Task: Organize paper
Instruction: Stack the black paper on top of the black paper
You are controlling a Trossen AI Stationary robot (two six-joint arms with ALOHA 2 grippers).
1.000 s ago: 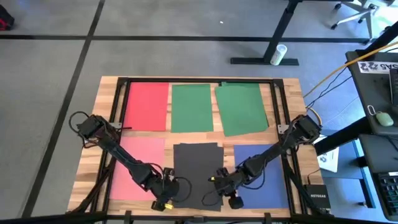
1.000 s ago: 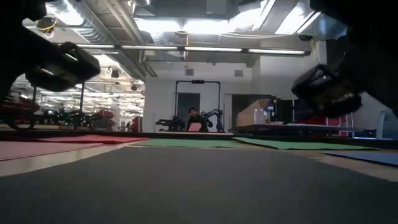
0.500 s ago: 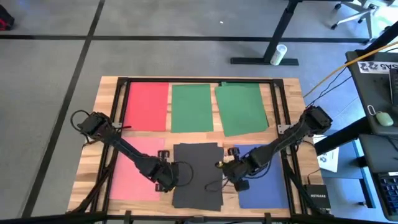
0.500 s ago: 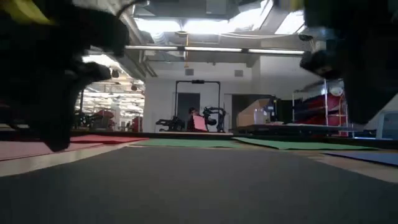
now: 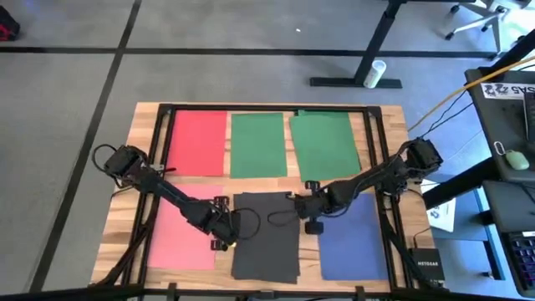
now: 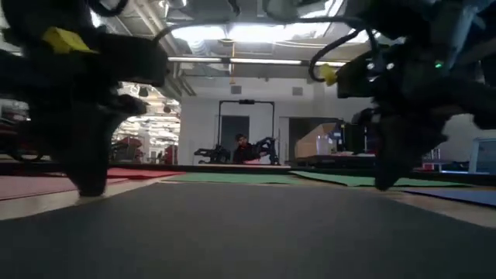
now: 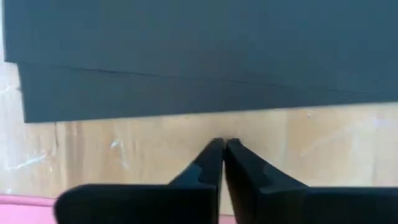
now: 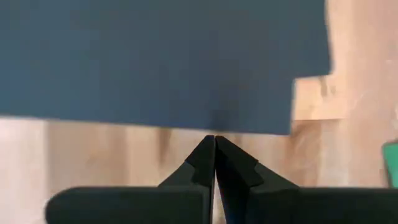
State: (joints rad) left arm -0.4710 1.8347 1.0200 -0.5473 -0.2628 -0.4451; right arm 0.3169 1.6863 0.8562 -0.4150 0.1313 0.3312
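Dark grey sheets [image 7: 205, 56] run past the left wrist picture's edges — their count unclear

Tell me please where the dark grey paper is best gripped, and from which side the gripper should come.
The dark grey paper lies flat on the table, apparently two sheets stacked slightly askew. Flat sheets offer only edges, so probably take a long side edge. The left gripper, shut, sits on bare wood facing the left edge; the right gripper, shut, faces the opposite edge. Come in low from the side and slide under the edge.
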